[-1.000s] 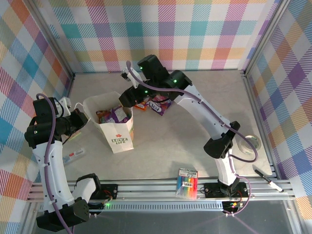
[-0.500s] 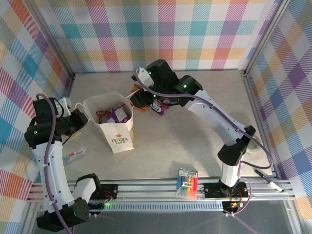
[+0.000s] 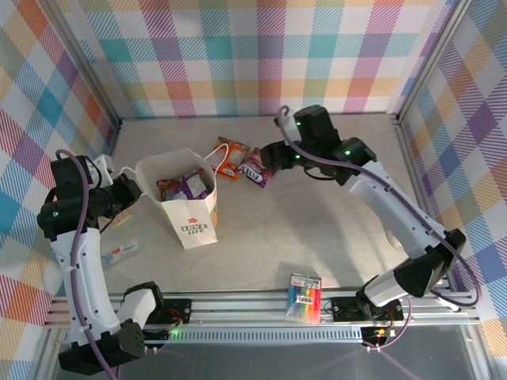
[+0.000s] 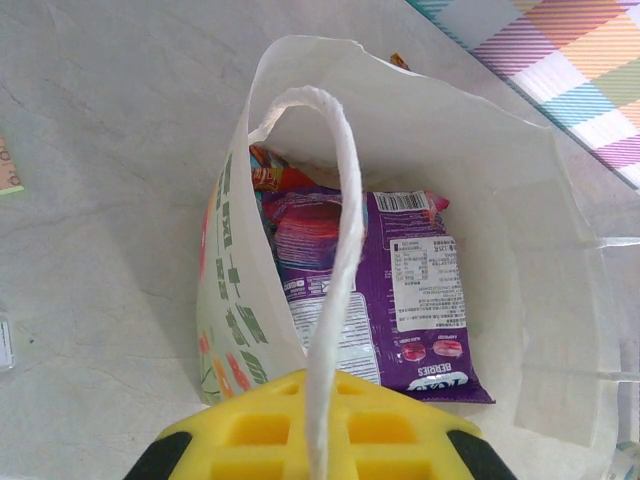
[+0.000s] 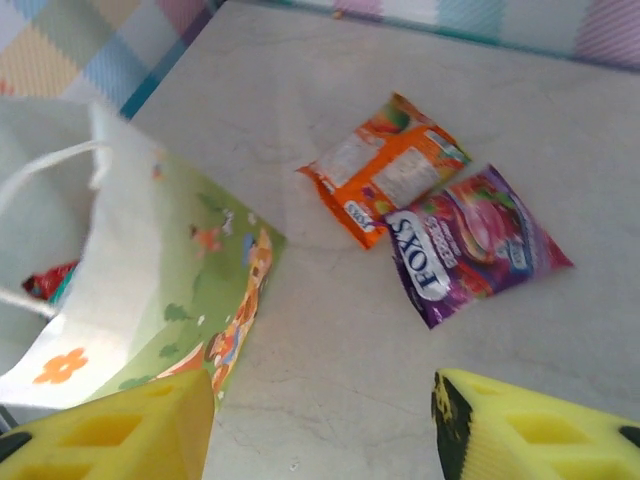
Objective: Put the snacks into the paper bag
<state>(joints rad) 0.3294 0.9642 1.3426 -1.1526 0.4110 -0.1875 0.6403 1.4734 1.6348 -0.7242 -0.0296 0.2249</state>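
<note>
Swung off the bag (image 3: 188, 207), the released right end effector (image 5: 320, 425) is poised by the purple packet (image 5: 385, 165); its edge should be pinched. The handle (image 4: 345, 200) is clenched by the left end effector (image 4: 312, 435).

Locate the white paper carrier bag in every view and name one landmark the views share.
Top external: white paper carrier bag stands left of centre, mouth up.
Left wrist: centre, seen down into its mouth.
Right wrist: left side, printed face showing.
Shared landmark: grey table top under it.
</note>
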